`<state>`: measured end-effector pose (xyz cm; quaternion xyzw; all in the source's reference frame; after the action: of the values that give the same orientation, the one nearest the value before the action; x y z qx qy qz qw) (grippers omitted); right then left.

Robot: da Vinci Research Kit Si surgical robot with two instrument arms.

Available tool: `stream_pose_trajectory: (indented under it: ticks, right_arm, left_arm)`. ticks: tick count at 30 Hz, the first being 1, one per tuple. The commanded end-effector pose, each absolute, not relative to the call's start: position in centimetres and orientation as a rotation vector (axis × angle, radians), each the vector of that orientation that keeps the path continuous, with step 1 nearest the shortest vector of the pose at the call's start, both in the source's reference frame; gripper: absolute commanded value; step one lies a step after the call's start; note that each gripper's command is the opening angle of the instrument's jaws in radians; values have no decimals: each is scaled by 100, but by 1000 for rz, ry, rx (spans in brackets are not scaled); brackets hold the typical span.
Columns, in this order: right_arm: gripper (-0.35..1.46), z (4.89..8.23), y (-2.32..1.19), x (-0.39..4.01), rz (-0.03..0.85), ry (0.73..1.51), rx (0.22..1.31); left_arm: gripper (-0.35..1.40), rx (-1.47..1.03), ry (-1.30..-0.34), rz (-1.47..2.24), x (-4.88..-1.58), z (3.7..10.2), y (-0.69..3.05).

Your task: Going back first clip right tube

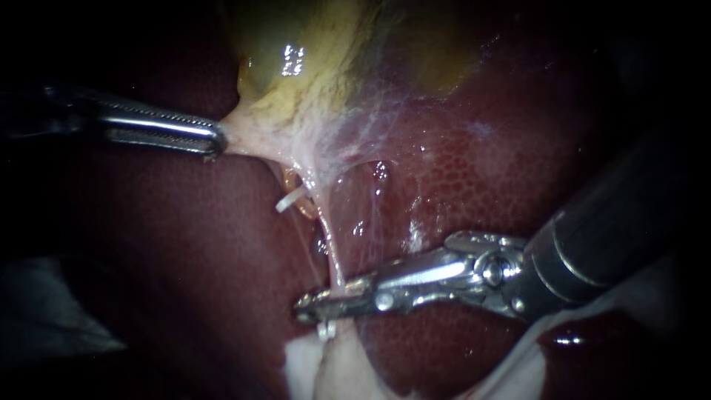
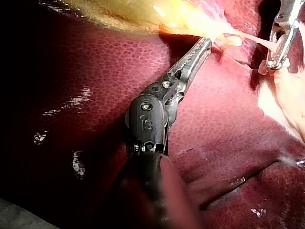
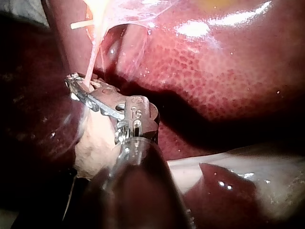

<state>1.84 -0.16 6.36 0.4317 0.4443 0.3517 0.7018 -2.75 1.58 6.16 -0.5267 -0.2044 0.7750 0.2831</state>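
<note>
Where its shaft enters from the left, the left instrument [image 1: 213, 141] lies nearly level over the dark red liver [image 1: 481, 178]. Its end effector is clenched on a pale fold at the neck of the gallbladder [image 1: 296, 67], and the fold is stretched to a taut point. Thin webbing fans from that neck across the liver. From the neck the right tube [image 1: 331, 248] runs down as a thin pale strand, straight and tight. Right instrument [image 1: 315, 305] comes in from the lower right, shaft dark, metal hinge bright. Its end effector is released: a narrow gap shows between the jaws, clearest from the left wrist camera. The right tube passes through that gap without being pinched, as far as I can see. Clip [image 1: 326, 330], white, sits on the right tube just below those jaws, close above a patch of pale tissue [image 1: 326, 370]. A second clip [image 1: 291, 198], also white, lies higher up, just left of the right tube, under the gallbladder's neck. The two instruments are well apart.
</note>
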Motion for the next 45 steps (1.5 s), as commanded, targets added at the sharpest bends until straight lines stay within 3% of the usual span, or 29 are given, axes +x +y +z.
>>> stream_pose_trajectory:
  ticks: [1,3,5,9,17,45]
  right_arm:
    - [-30,640,-17,186,784,1001,960]
    - [4,645,-20,190,786,1015,961]
    - [23,653,-24,194,770,1025,947]
    - [44,676,-32,200,737,1040,913]
    - [49,703,-24,191,712,1057,872]
    - [48,710,-20,154,707,1056,863]
  left_arm:
    - [-35,-1410,-548,2075,-275,615,158]
    - [-35,-1410,-547,2075,-275,615,158]
    - [-35,-1410,-547,2075,-275,615,158]
    - [-35,-1410,-547,2075,-275,615,158]
    - [-35,-1410,-548,2075,-275,615,158]
    - [-35,-1411,-549,2076,-272,615,157]
